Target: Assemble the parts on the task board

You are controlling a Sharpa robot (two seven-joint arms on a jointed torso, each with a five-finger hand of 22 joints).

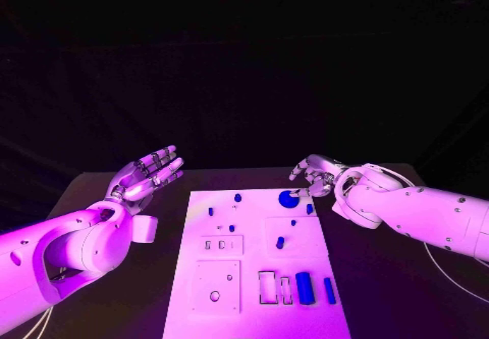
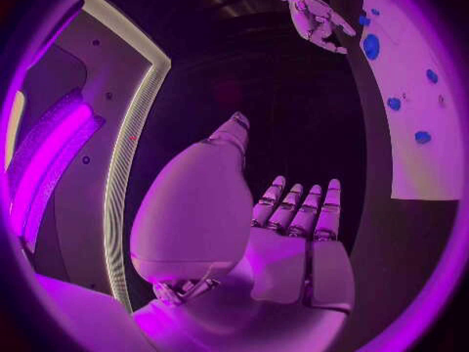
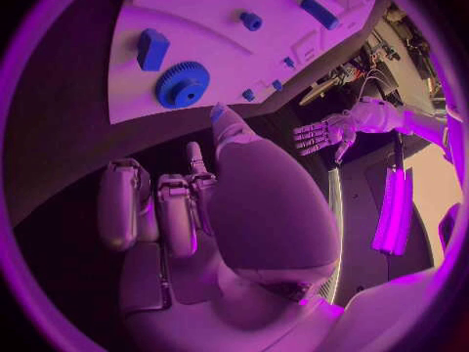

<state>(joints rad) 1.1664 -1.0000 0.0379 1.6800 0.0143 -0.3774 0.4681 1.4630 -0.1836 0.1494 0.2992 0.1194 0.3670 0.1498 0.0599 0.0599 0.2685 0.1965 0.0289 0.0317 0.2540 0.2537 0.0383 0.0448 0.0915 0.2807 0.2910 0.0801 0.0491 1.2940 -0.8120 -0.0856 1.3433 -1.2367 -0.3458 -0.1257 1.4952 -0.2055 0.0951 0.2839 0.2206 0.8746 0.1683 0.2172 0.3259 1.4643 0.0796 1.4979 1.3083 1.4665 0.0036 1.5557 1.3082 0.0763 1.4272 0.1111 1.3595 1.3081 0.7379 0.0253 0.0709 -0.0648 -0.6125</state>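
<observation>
White task board [image 1: 255, 296] bears blue parts [image 1: 304, 287], no legible writing.

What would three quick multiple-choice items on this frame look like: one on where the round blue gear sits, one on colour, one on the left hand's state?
1. Where on the task board is the gear?
A. at the far end, on the robot's right side
B. at the near edge, by the long blue pieces
C. off the board, on the black table

2. What colour are the small parts on the board?
A. grey
B. blue
C. orange

3. What is the left hand doing?
A. gripping the gear
B. pressing on the board
C. held off the board's left side, fingers apart, holding nothing

Answers:
1 A: the head view shows the gear at the far right corner, close to the right hand.
2 B: gear, pegs and bars all read blue against the board.
3 C: the left wrist view shows extended fingers with nothing in them.
</observation>
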